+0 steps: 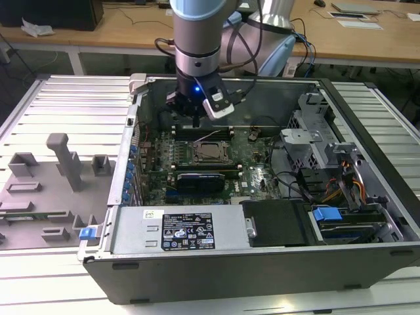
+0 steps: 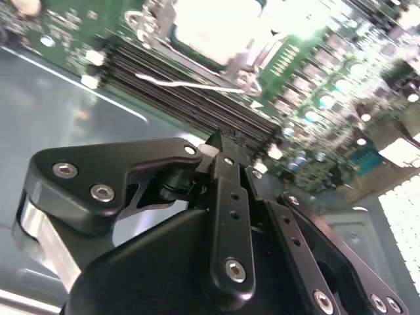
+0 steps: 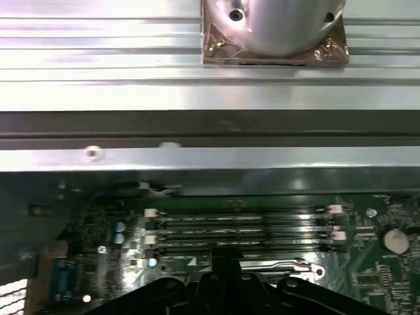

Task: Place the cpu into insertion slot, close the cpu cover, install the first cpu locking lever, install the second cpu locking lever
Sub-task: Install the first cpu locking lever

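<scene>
One arm (image 1: 197,39) with one gripper (image 1: 196,121). One open case (image 1: 262,272) holds one board (image 1: 254,174). On the board are one cpu (image 1: 211,153), one black heatsink (image 1: 209,180), two banks of memory slots (image 3: 239,230) and one coin cell (image 3: 394,240). Two blue tabs (image 1: 87,233) sit along the case's front edge. One grey tray (image 1: 39,216) lies beside the case.

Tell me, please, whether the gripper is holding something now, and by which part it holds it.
Nothing is held, as far as the views show: the gripper is shut with nothing between its jaws, and it hangs above the memory slots.
</scene>
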